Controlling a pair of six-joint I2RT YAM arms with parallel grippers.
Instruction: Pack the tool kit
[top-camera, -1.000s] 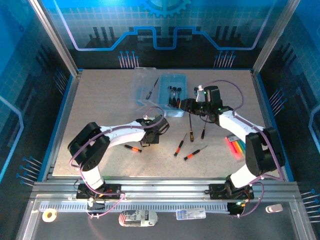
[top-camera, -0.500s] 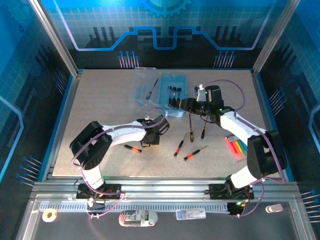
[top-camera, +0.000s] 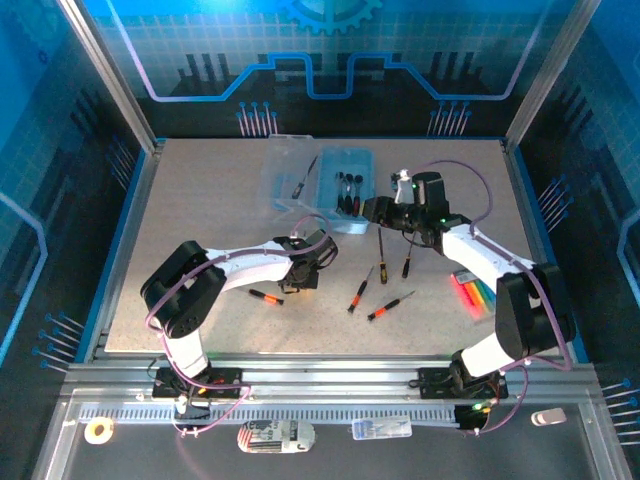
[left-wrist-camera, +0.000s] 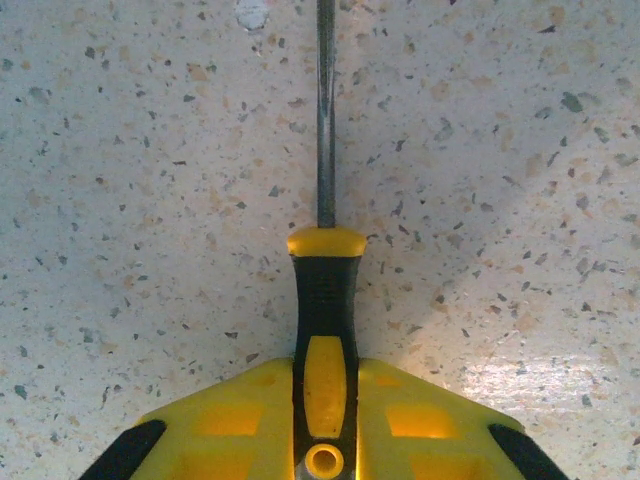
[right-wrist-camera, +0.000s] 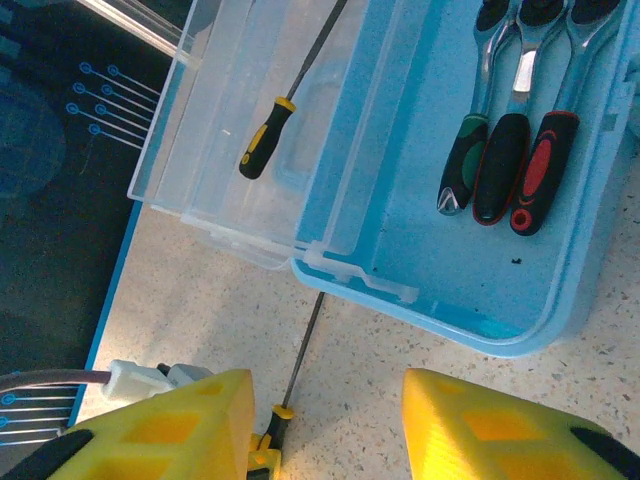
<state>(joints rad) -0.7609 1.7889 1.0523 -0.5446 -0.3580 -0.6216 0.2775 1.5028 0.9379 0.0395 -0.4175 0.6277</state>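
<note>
Roughly halfway, I judge. The box (top-camera: 365, 165) sits open at the far middle of the table (top-camera: 200, 220), with its lid (top-camera: 285, 160) laid out flat to the left. 3 wrenches (right-wrist-camera: 500, 160) lie side by side in the blue base. 1 stowed screwdriver (right-wrist-camera: 265, 140) rests on the lid rather than in the base, so it may want shifting. Left to do: at least 4 loose screwdrivers (top-camera: 360, 292) lie scattered on the table in front of the box, and the lid is not yet shut.

The left gripper (left-wrist-camera: 325, 365) is low over the table, just in front of the box. Its jaws press in on both sides of the black-and-yellow handle of the gripped screwdriver (left-wrist-camera: 325, 300), whose shaft points away from the wrist. Whether that tool is off the table yet I cannot tell. The right gripper (right-wrist-camera: 325, 385) hangs above the box's near edge, fingers well apart with nothing between them.

Against the frame 1 second back, little differs — box, lid and loose tools lie where they did. The left jaws have drawn in onto the handle and both elbows have shifted slightly, while the right gripper keeps its spot over the box.
</note>
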